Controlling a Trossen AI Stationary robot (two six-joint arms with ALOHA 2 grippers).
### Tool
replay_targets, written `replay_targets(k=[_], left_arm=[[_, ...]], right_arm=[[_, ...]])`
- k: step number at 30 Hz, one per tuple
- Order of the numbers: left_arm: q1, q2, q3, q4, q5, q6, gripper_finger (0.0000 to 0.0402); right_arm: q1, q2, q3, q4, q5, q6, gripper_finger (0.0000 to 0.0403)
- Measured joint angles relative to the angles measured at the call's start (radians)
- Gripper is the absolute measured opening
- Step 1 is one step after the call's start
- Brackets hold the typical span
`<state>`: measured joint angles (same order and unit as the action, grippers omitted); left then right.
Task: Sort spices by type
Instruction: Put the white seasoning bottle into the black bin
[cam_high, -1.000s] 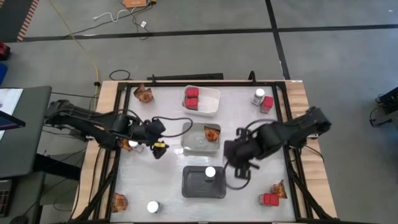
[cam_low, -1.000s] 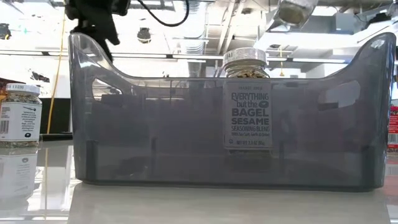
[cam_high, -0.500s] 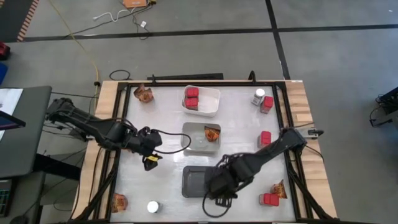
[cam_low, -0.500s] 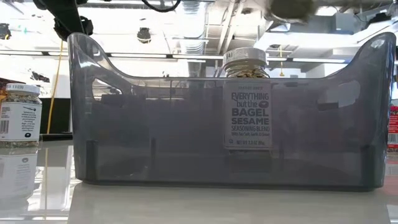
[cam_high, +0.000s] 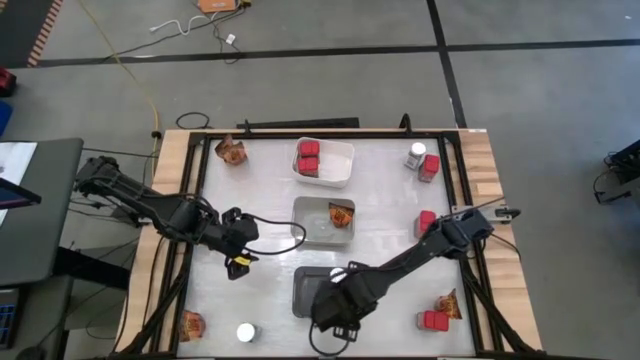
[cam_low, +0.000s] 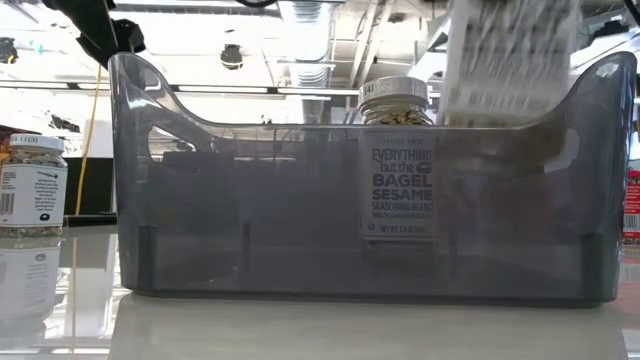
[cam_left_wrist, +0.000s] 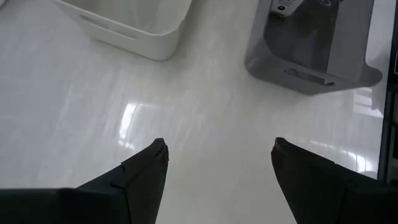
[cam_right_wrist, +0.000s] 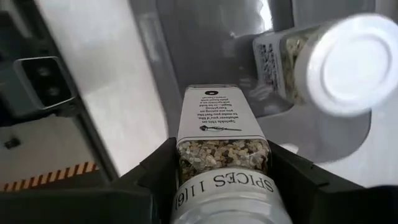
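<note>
Spice jar (cam_right_wrist: 222, 155) sat clamped in the right gripper (cam_high: 335, 305) above the dark grey tray (cam_high: 303, 290), awaiting lowering beside the other jar (cam_right_wrist: 339, 62); the left gripper (cam_left_wrist: 217, 165) hung open.

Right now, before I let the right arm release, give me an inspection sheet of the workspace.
Surface: white table, glossy.
Job's things: two red boxes in white tray; packet in clear tray; jar in grey tray; loose spices at the corners and right edge.
Clutter: nothing seen.
Grippers: right gripper shut on a second jar over the grey tray; left gripper open, empty, above bare table.
Cables: yellow cord on floor.
Surroundings: grey floor, desk at left.
</note>
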<state>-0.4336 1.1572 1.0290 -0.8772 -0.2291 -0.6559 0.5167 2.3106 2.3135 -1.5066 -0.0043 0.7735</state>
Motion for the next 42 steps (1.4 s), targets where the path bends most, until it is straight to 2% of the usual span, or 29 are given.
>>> replay_targets(k=[14,18,21,35,42], left_arm=[[-0.006,0.000,0.000,0.000,0.000,-0.003,0.0274],[-0.006,0.000,0.000,0.000,-0.003,-0.003,0.0274],[-0.006,0.000,0.000,0.000,-0.004,-0.003,0.0274],[-0.006,0.000,0.000,0.000,-0.020,-0.003,0.0274],[-0.006,0.000,0.000,0.000,-0.020,-0.003,0.0274]], right_arm=[[-0.053,0.036,-0.007,0.002,-0.034,-0.081,0.0219],[-0.037,0.034,-0.028,0.022,-0.033,-0.125,0.0282],[-0.026,0.034,-0.042,0.024,-0.031,-0.129,0.0301],[-0.021,0.034,-0.050,0.022,-0.025,-0.127,0.0285],[-0.020,0.034,-0.050,-0.068,-0.024,-0.127,0.0285]])
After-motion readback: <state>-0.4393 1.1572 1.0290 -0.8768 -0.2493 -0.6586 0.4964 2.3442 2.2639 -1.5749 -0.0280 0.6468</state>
